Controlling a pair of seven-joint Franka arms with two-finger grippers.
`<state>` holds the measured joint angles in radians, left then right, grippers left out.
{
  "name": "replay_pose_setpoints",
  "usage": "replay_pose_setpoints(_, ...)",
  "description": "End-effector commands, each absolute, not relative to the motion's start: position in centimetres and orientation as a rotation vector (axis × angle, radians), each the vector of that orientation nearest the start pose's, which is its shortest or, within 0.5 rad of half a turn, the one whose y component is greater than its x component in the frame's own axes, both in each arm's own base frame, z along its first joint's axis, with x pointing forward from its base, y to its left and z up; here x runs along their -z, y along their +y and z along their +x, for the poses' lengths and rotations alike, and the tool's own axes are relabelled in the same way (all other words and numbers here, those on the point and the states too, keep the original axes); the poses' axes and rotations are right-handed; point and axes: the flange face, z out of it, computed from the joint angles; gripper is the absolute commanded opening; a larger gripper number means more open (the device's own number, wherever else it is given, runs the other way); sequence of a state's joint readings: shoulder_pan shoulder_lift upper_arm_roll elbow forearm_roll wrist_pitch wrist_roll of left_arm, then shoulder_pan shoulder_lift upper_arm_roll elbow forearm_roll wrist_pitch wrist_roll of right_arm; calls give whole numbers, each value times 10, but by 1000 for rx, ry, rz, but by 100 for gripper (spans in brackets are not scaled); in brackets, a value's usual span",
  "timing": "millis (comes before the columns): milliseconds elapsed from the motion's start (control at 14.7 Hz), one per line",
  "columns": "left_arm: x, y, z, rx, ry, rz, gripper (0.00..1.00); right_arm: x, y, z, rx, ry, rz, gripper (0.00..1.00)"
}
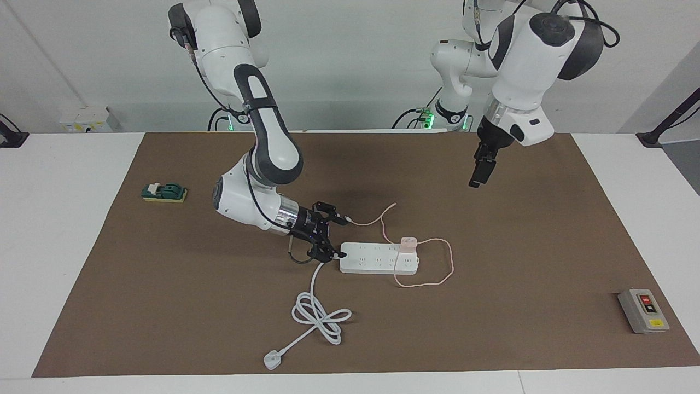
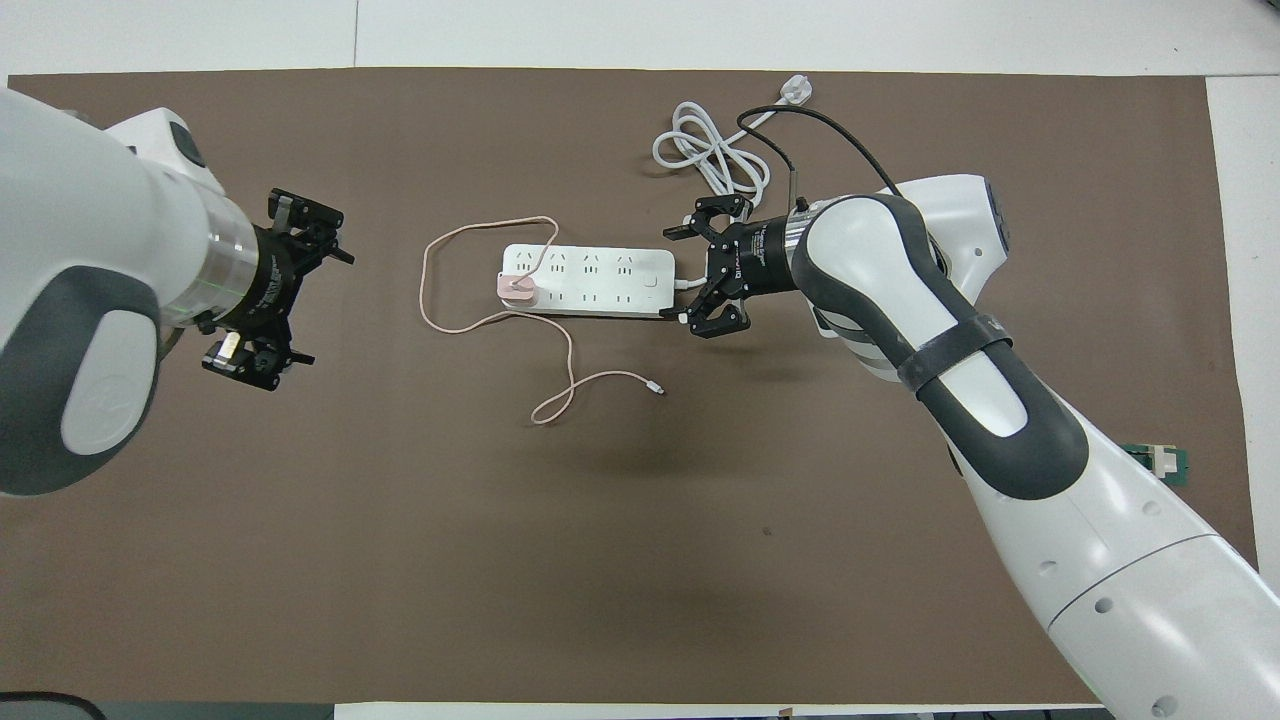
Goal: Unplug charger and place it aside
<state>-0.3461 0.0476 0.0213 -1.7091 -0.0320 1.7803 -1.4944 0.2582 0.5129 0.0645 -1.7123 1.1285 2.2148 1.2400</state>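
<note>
Charger (image 1: pixel 408 244) plugged into power strip (image 1: pixel 372 258), right hand (image 1: pixel 338 236) spread wide at strip's cord end, left hand (image 2: pixel 305 290) wide, raised over mat (image 1: pixel 519 230).

White table (image 1: pixel 54 219); brown mat (image 1: pixel 492 246) covers it
</note>
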Motion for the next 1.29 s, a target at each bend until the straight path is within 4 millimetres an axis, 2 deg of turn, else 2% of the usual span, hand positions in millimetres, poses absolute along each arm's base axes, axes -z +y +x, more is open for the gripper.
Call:
replay_pose_setpoints(0, -517, -208, 584, -44, -1936, -2502, 100, -293, 236, 643, -875, 1706, -1580, 100)
replay_pose_setpoints(68, -513, -211, 589, -20, -1992, -2488, 100, -282, 237, 648, -893, 1709, -1580, 100)
replay_pose_setpoints(204, -497, -219, 589, -4, -2092, -2421, 100, -275, 244, 659, -885, 1695, -1584, 100)
replay_pose_setpoints(339, -467, -226, 594, -25, -2098, -2380, 100, -264, 244, 659, -887, 1706, -1588, 100)
replay_pose_setpoints(407, -459, -236, 595, -11, -2143, -2363, 100, -261, 245, 658, -887, 1707, -1591, 100)
replay_pose_setpoints(543, -453, -240, 595, -2, -2183, -2342, 100, -256, 247, 657, -877, 1692, -1610, 100)
replay_pose_setpoints(747, -429, -265, 593, -7, -2185, -2331, 100, -248, 263, 652, -863, 1671, -1639, 100)
replay_pose_setpoints(882, -397, -283, 600, -24, -2140, -2323, 100, -247, 261, 652, -854, 1674, -1640, 100)
replay_pose_setpoints(950, -387, -292, 605, -20, -2127, -2331, 100, -247, 263, 652, -850, 1673, -1642, 100)
replay_pose_setpoints(1018, -383, -294, 607, -20, -2122, -2331, 100, -247, 266, 651, -836, 1668, -1648, 100)
replay_pose_setpoints(1222, -366, -301, 607, -15, -2096, -2337, 100, -232, 261, 651, -837, 1677, -1660, 100)
